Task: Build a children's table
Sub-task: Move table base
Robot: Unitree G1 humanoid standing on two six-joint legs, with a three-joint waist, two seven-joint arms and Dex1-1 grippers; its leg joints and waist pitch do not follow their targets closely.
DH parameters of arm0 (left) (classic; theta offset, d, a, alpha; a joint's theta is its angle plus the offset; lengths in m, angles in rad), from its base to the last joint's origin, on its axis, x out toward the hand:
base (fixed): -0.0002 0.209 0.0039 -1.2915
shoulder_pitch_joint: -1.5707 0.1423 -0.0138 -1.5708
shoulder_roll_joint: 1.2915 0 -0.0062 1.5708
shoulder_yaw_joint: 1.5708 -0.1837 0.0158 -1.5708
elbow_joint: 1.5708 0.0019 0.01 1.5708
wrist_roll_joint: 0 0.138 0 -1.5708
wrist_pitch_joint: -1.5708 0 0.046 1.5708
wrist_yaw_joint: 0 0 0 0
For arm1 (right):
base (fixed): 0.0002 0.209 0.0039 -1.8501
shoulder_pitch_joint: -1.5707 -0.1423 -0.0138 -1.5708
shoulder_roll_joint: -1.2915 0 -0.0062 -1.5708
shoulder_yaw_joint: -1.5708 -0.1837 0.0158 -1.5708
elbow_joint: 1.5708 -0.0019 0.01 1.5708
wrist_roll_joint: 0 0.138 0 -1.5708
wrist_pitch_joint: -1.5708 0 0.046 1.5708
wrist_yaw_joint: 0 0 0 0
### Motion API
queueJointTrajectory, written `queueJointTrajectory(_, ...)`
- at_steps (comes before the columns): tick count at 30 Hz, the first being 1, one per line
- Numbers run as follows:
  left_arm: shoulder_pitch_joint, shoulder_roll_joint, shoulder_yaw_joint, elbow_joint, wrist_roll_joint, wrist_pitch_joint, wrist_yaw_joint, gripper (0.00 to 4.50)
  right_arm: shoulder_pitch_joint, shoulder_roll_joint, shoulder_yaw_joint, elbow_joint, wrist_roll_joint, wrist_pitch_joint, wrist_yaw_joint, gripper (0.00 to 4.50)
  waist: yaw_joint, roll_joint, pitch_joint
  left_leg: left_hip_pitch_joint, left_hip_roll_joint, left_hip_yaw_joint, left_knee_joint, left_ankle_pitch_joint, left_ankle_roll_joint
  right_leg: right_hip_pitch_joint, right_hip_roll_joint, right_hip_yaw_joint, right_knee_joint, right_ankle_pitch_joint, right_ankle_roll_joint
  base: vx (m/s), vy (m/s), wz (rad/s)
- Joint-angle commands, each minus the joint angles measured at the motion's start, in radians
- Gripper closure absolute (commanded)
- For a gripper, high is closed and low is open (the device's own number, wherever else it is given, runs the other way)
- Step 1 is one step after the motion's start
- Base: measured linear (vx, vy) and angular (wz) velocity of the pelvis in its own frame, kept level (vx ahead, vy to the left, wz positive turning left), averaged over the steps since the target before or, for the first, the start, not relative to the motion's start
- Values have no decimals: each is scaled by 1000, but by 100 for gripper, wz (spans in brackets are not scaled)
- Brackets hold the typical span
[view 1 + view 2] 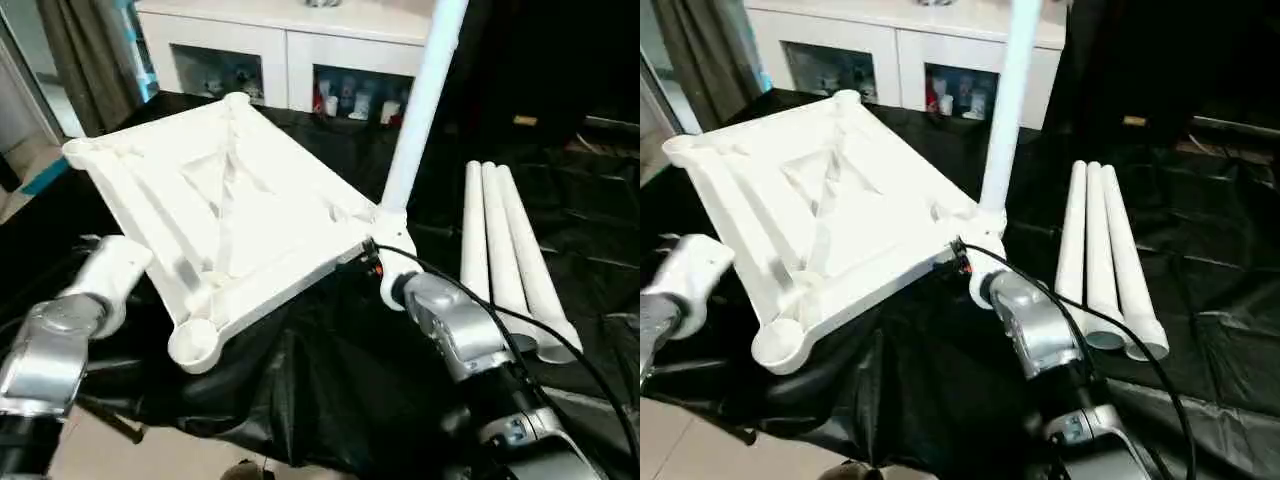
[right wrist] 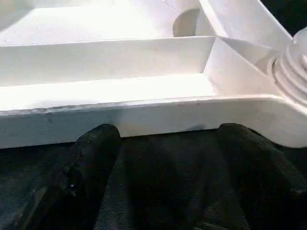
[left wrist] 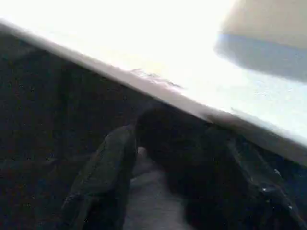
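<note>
The white tabletop [image 1: 230, 200] of the children's table lies upside down and tilted on the black cloth, its ribbed underside facing up. One leg [image 1: 420, 100] stands upright in the right corner socket [image 2: 292, 67]. Three more legs [image 1: 505, 250] lie side by side to the right. My left gripper [image 3: 172, 143] is open at the tabletop's left edge, with its fingers [image 3: 103, 177] apart below the white rim. My right gripper [image 2: 168, 139] is open too, its fingertips [image 2: 98, 143] just short of the rim [image 2: 144, 115] near the corner with the leg.
Black cloth [image 1: 330, 380] covers the work surface and hangs over its near edge. A white cabinet [image 1: 290, 50] with glass-fronted shelves stands behind, with a curtain [image 1: 90, 50] to its left. A black cable [image 1: 480, 300] runs along my right forearm.
</note>
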Motion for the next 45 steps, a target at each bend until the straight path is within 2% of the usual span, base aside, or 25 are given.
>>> queueJointTrajectory(1, 8, -17, -48, -38, -57, -40, -109, 189, -10, -7, -14, -1, 8, 12, 4, 83, 0, 12, -66, 30, 71, -39, -79, -187, -21, 38, -106, 78, -70, -156, -166, 0, 0, 0)
queueJointTrajectory(3, 11, -26, -63, -46, -86, -105, -159, 189, -8, -13, -23, -10, 11, 25, 0, 83, 5, 15, -66, 30, 71, -40, -80, -189, -20, 40, -107, 78, -72, -178, -159, 0, 0, 0)
queueJointTrajectory(4, 19, -30, -77, -57, -111, -140, -199, 189, -6, -15, -43, -21, 20, 45, -11, 83, 6, 11, -66, 30, 72, -40, -82, -194, -23, 40, -106, 78, -72, -186, -155, 0, 0, 0)
queueJointTrajectory(5, 22, -39, -97, -59, -137, -156, -240, 189, -5, -17, -78, -36, 40, 70, -27, 83, 9, 12, -65, 32, 72, -41, -82, -198, -24, 39, -107, 79, -73, -193, -153, 0, 0, 0)
queueJointTrajectory(6, 22, -39, -97, -59, -137, -156, -240, 189, -5, -17, -78, -36, 40, 70, -27, 83, 10, 12, -65, 36, 74, -40, -83, -212, -30, 36, -108, 80, -75, -207, -149, 0, 0, 0)
queueJointTrajectory(7, 8, -53, -122, -34, -133, -163, -244, 189, 5, -26, -101, -76, 56, 93, -24, 83, 8, 14, -64, 38, 73, -38, -85, -226, -40, 34, -103, 80, -74, -207, -144, 0, 0, 0)
queueJointTrajectory(9, -11, -73, -144, -7, -126, -173, -239, 189, 21, -40, -117, -131, 71, 113, -13, 83, 9, 12, -64, 38, 72, -38, -86, -231, -42, 35, -101, 80, -75, -207, -126, 0, 0, 0)
queueJointTrajectory(10, -36, -101, -162, 16, -111, -197, -231, 189, 39, -60, -129, -192, 84, 134, 2, 83, 8, 8, -62, 36, 70, -39, -87, -234, -39, 40, -102, 80, -77, -224, -116, 0, 0, 0)
queueJointTrajectory(14, -80, -160, -198, 64, -91, -255, -221, 189, 67, -102, -153, -300, 100, 178, 24, 83, 14, 3, -66, 37, 73, -39, -83, -207, -31, 41, -106, 81, -82, -245, -96, 0, 0, 0)
queueJointTrajectory(17, -95, -183, -211, 80, -92, -276, -213, 189, 71, -114, -161, -330, 107, 194, 29, 83, 13, 1, -68, 30, 73, -41, -83, -186, -28, 46, -109, 79, -76, -224, -106, 0, 0, 0)
queueJointTrajectory(18, -118, -222, -232, 113, -97, -311, -204, 189, 74, -130, -172, -377, 118, 230, 29, 83, 9, -2, -68, 26, 71, -40, -82, -176, -22, 48, -106, 78, -75, -210, -109, 0, 0, 0)
queueJointTrajectory(19, -126, -235, -238, 126, -96, -321, -201, 189, 73, -134, -175, -390, 120, 243, 28, 83, 12, -4, -71, 30, 70, -37, -77, -166, -16, 47, -107, 79, -76, -200, -110, 0, 0, 0)
queueJointTrajectory(20, -145, -266, -253, 163, -88, -347, -191, 189, 70, -149, -173, -420, 112, 288, 15, 83, 11, -4, -71, 26, 69, -38, -76, -150, -11, 50, -107, 78, -74, -189, -114, 0, 0, 0)
queueJointTrajectory(21, -158, -285, -259, 186, -81, -362, -182, 189, 65, -161, -164, -432, 94, 318, 2, 83, 12, -7, -70, 27, 68, -37, -76, -145, -8, 49, -104, 78, -76, -192, -111, 0, 0, 0)
queueJointTrajectory(23, -175, -311, -264, 216, -73, -385, -169, 189, 54, -172, -153, -446, 72, 375, -15, 83, 14, -7, -72, 27, 69, -38, -75, -135, -7, 50, -106, 77, -74, -190, -109, 0, 0, 0)
queueJointTrajectory(25, -184, -337, -265, 217, -93, -384, -184, 189, 36, -164, -170, -457, 73, 428, -42, 83, 12, -9, -75, 25, 68, -39, -73, -114, -3, 53, -107, 76, -71, -163, -119, 0, 0, 0)
queueJointTrajectory(29, -173, -311, -258, 153, -118, -365, -216, 182, 7, -87, -314, -465, 143, 481, -140, 49, 10, -9, -76, 24, 70, -38, -71, -103, 5, 52, -111, 77, -68, -147, -133, 0, 0, 0)
queueJointTrajectory(31, -173, -287, -230, 116, -135, -344, -225, 182, -7, -75, -348, -474, 139, 514, -178, 46, 8, -6, -76, 27, 69, -37, -72, -102, -4, 50, -105, 75, -64, -145, -139, 0, 0, 0)
queueJointTrajectory(32, -173, -271, -201, 84, -157, -318, -232, 182, -16, -71, -364, -480, 130, 548, -195, 23, 8, -4, -74, 29, 69, -37, -73, -105, -9, 48, -103, 74, -65, -149, -137, 0, 0, 0)
queueJointTrajectory(34, -171, -263, -182, 63, -173, -298, -237, 182, -18, -70, -370, -485, 122, 567, -205, 7, 7, -1, -73, 31, 68, -35, -74, -113, -22, 47, -101, 73, -64, -152, -138, 0, 0, 0)
queueJointTrajectory(36, -157, -237, -153, 4, -202, -260, -267, 182, -29, -71, -378, -498, 96, 654, -222, 3, 7, -5, -72, 31, 67, -35, -74, -120, -29, 49, -102, 74, -64, -161, -131, 0, 0, 0)
queueJointTrajectory(38, -137, -204, -140, -72, -257, -203, -323, 182, -41, -65, -398, -513, 90, 722, -241, 3, 8, 0, -73, 33, 68, -37, -75, -107, -35, 48, -103, 75, -59, -151, -133, 0, 0, 0)
queueJointTrajectory(41, -116, -171, -140, -154, -316, -155, -370, 182, -50, -79, -406, -521, 103, 772, -265, 3, 8, 4, -73, 34, 65, -35, -75, -119, -50, 46, -100, 75, -59, -152, -128, 0, 0, 0)
queueJointTrajectory(45, -91, -139, -156, -232, -345, -139, -414, 182, -40, -77, -420, -539, 98, 823, -291, 3, 7, 6, -70, 34, 64, -35, -77, -146, -65, 45, -99, 76, -65, -185, -109, 0, 0, 0)
